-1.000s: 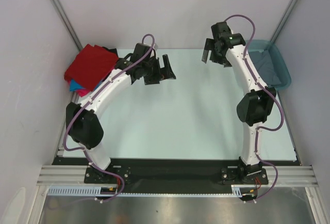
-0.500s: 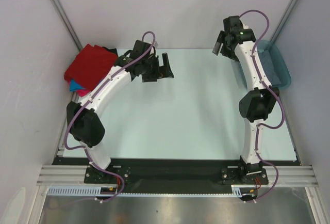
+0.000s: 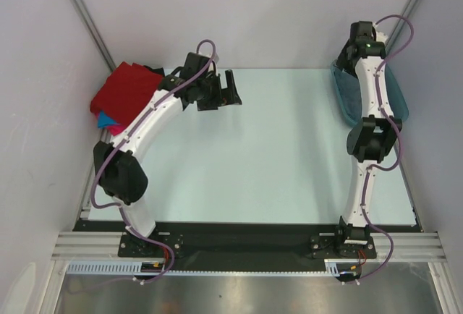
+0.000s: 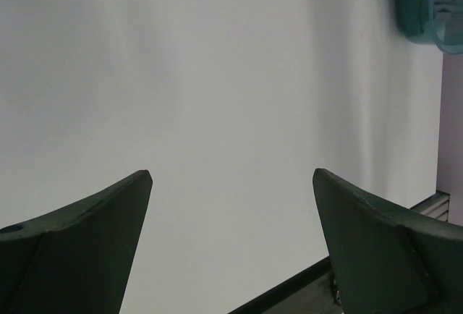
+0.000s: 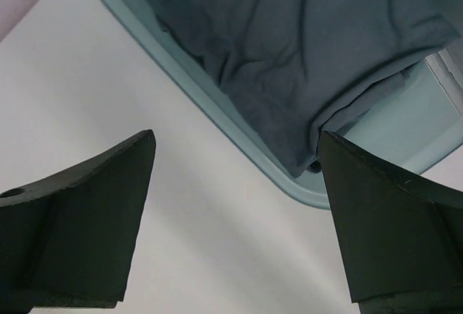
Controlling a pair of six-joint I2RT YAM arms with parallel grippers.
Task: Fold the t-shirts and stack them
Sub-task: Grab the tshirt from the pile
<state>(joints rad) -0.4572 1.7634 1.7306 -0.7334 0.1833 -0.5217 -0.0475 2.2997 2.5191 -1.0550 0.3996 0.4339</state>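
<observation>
A slate grey-blue t-shirt (image 5: 289, 53) lies crumpled in the teal tub (image 5: 210, 111) at the back right (image 3: 347, 104). A folded red t-shirt (image 3: 126, 90) tops a stack at the back left, with bright blue (image 3: 107, 119), pink and black (image 3: 152, 71) cloth showing under it. My right gripper (image 5: 235, 137) is open and empty above the tub's near rim; it also shows in the top view (image 3: 347, 55). My left gripper (image 3: 228, 90) is open and empty over bare table right of the stack, its jaws wide apart in the left wrist view (image 4: 231, 176).
The pale table (image 3: 275, 147) runs between the two arms. Grey walls close in the back and both sides. The tub shows at the top right of the left wrist view (image 4: 423, 3). A black strip marks the table's front edge (image 3: 239, 227).
My right arm has swung right and back, from over the table's back edge to above the tub. My left gripper has shifted slightly toward the back.
</observation>
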